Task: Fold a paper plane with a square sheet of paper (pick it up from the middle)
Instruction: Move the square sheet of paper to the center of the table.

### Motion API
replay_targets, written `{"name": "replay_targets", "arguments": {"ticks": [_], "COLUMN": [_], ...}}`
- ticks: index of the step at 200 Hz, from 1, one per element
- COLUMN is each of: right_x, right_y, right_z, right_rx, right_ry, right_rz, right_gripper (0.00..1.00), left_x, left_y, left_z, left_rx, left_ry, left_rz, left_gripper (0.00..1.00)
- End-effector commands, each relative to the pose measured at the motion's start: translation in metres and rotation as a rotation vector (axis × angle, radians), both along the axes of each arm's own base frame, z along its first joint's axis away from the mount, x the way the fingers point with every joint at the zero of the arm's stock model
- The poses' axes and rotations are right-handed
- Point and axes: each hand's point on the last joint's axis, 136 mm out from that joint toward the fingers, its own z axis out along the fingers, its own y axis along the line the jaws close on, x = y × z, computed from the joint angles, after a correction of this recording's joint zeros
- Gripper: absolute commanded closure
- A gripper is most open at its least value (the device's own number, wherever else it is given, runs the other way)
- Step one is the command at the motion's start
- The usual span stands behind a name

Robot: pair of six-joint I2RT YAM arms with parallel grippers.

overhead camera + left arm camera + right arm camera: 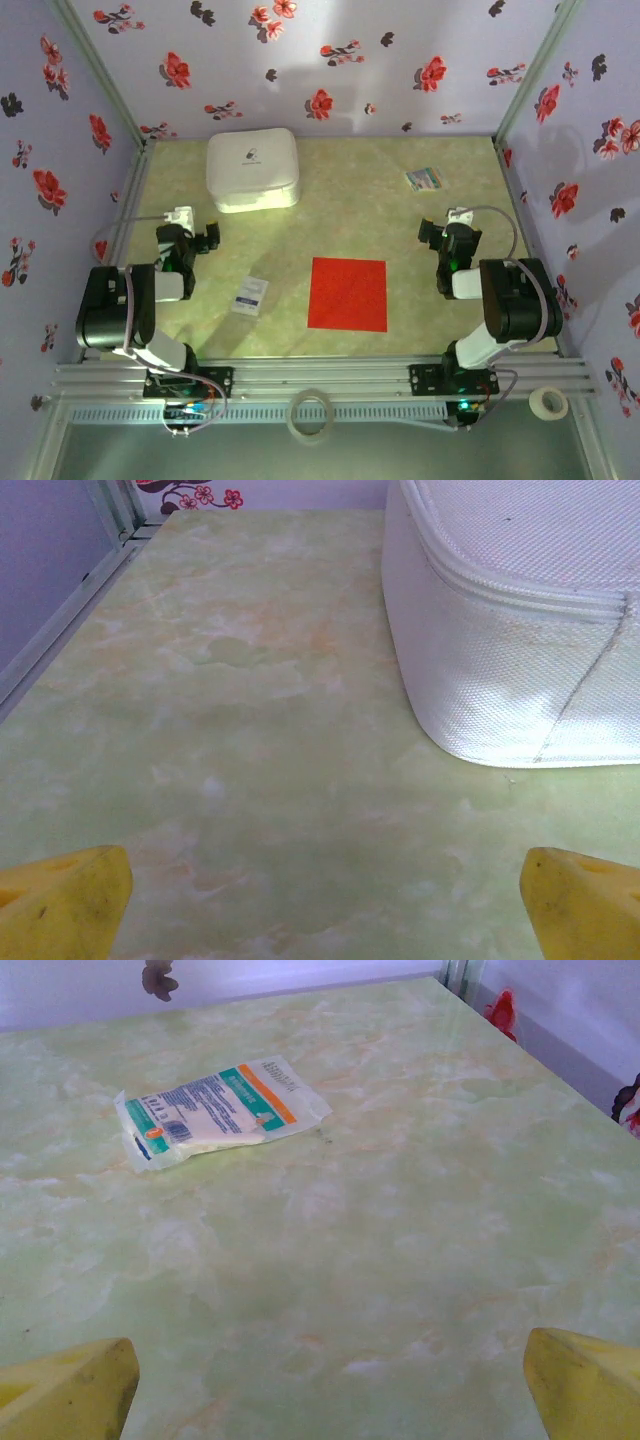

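The green marbled table (370,215) takes up the middle of the overhead view, walled in by flowered paper. A white box (252,170) sits on it toward the upper left, its woven, zipped side at the upper right of the left wrist view. Just below the box at mid-left is the left gripper (207,237), yellow fingers (60,895) spread wide and grasping nothing. The right gripper (437,238) at mid-right is splayed the same way over bare table. The square sheet of paper (347,293) lies flat at lower centre, between the arms and apart from both. A small white packet (249,294) lies just left of it. A small multicoloured packet (424,178) rests at upper right.
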Motion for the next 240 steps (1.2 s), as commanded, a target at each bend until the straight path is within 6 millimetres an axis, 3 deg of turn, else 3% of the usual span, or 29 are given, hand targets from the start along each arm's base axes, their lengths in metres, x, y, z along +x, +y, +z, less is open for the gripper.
{"name": "replay_targets", "arguments": {"ticks": [1,143,172,205,240], "right_x": [0.007,0.008,0.007,0.005,0.003], "right_y": [0.000,0.000,0.008,0.012,0.011], "right_z": [0.012,0.011,0.012,0.014,0.030], "right_rx": [0.010,0.024,0.023,0.019,0.015], "right_ry": [-0.034,-0.030,-0.041,-0.052,-0.062], "right_rz": [0.003,0.018,0.067,0.088,0.081], "right_gripper": [0.01,0.01,0.01,0.01,0.01], "left_x": [0.007,0.005,0.001,-0.005,-0.020], "left_y": [0.000,0.001,0.004,0.006,0.015], "left_z": [0.011,0.013,0.016,0.030,0.066], "left_rx": [-0.006,-0.007,-0.001,0.005,-0.041], "left_ry": [-0.038,-0.052,-0.073,-0.091,-0.137], "left_rz": [-0.005,0.001,0.017,0.032,0.105], "left_gripper": [0.00,0.00,0.00,0.00,0.00]}}
